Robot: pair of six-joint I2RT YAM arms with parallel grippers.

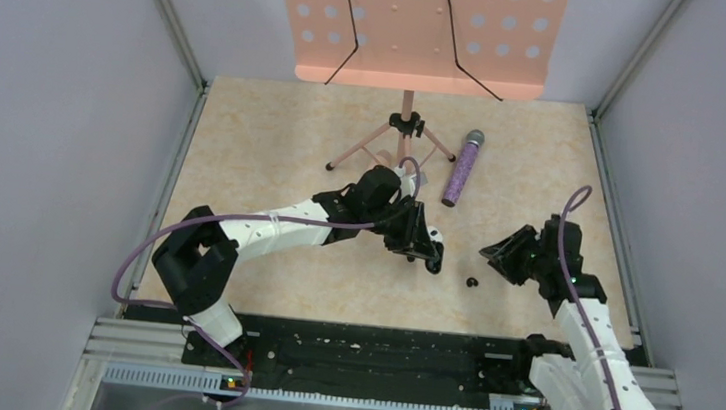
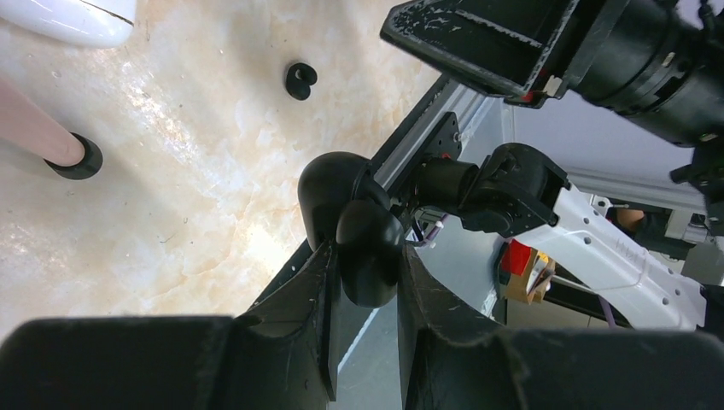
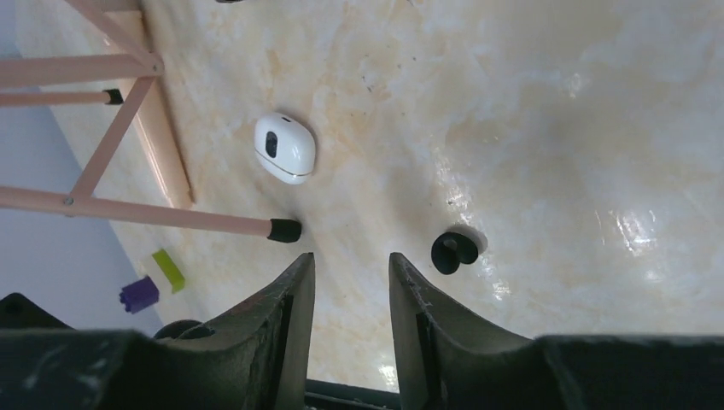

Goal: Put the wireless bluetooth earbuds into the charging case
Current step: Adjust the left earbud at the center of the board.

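Observation:
My left gripper (image 1: 425, 249) (image 2: 367, 256) is shut on the black charging case (image 2: 357, 224), held above the table near its middle. The case shows two rounded black lobes, so it looks hinged open. A small black earbud (image 1: 472, 281) (image 2: 300, 79) (image 3: 453, 250) with a round ear tip lies loose on the marbled table between the two grippers. My right gripper (image 1: 491, 250) (image 3: 350, 260) hovers just right of the earbud, open, with only bare table between its fingers. The earbud lies a little beyond and to the right of the right fingertip (image 3: 401, 265).
A white oval pod (image 3: 284, 147) (image 2: 77, 17) with a dark spot lies near the pink music stand's tripod feet (image 3: 284, 230) (image 2: 77, 158). The stand (image 1: 416, 29) rises at the back, with a glittery purple microphone (image 1: 462, 169) beside it. A purple block and a yellow-green one lie far left. A black rail (image 1: 345, 349) borders the near edge.

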